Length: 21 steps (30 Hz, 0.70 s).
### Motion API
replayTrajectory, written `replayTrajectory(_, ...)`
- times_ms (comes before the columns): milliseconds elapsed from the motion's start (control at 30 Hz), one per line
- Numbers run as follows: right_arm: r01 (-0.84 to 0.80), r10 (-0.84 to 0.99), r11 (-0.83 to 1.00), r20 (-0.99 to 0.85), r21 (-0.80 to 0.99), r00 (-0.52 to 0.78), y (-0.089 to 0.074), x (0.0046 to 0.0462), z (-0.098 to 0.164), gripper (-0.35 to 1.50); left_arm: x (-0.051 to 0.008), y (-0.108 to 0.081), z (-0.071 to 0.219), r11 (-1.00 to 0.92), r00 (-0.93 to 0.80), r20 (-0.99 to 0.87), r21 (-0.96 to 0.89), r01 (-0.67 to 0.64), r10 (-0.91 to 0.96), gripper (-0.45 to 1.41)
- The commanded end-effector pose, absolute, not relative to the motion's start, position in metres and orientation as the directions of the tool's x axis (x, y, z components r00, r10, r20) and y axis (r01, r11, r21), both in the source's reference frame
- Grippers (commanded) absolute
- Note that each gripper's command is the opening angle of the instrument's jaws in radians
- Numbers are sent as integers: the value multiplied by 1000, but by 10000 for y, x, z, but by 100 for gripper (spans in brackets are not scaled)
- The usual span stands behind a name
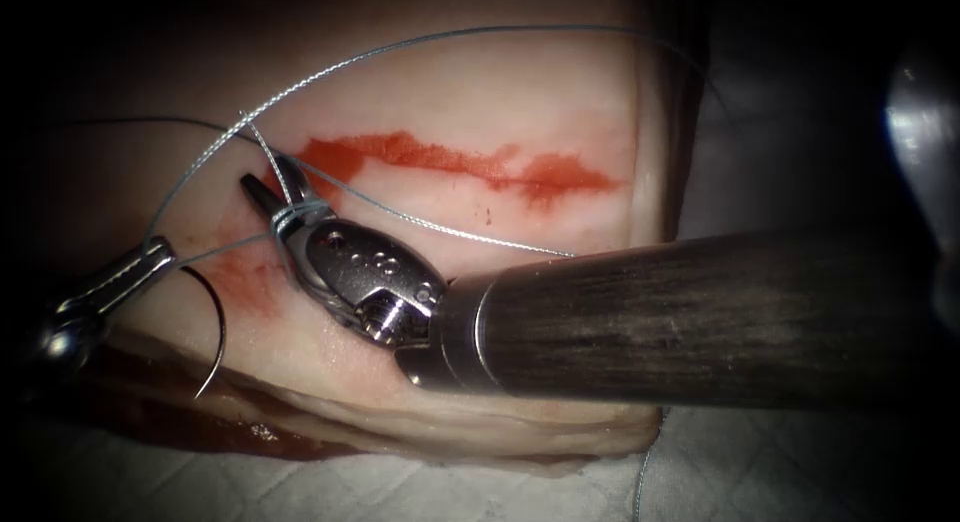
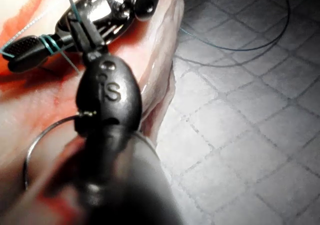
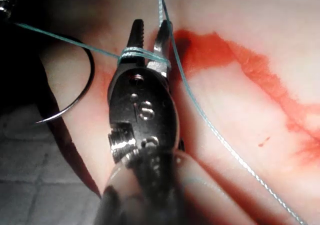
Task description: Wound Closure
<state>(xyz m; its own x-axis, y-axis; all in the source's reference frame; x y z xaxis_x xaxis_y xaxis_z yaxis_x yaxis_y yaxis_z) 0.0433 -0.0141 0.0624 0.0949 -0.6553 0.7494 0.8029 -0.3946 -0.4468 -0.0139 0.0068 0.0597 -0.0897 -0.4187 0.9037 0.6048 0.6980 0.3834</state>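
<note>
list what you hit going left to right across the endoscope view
left tool holding thread → needle, free of the tissue → right tool, jaws open, thread looped round them → red fluid → right shaft

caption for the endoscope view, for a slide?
Thread looped around the right tool's open jaws; left tool holds the thread, the needle clear of the tissue.

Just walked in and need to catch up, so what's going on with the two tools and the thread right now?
The right tool, jaws open, has thread wrapped around them near the cut's left end. The left tool is shut on the thread; the needle hangs free of the tissue, at its left front edge. Red fluid marks the cut.
</note>
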Motion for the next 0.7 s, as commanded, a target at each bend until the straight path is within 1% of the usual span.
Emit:
replayTrajectory(33, 802, -654, -394, 750, -448, 98, -139, 441, 627, 19, -144, 66, 602, 698, -89, 904, 383, 605, -419, -45)
replayTrajectory(100, 801, -655, -395, 749, -449, 97, -138, 441, 628, 15, -145, 65, 601, 700, -89, 904, 384, 603, -419, -45)
replayTrajectory(133, 802, -655, -394, 749, -449, 98, -136, 440, 629, 10, -146, 65, 601, 699, -89, 904, 384, 603, -419, -45)
replayTrajectory(467, 802, -653, -389, 750, -453, 106, -127, 438, 628, 12, -148, 63, 601, 702, -90, 904, 384, 599, -418, -45)
replayTrajectory(667, 796, -654, -395, 749, -458, 107, -126, 436, 627, 4, -148, 63, 602, 703, -89, 905, 383, 599, -416, -45)
replayTrajectory(700, 788, -659, -399, 744, -469, 109, -125, 434, 627, -5, -148, 62, 603, 703, -89, 905, 382, 600, -416, -45)
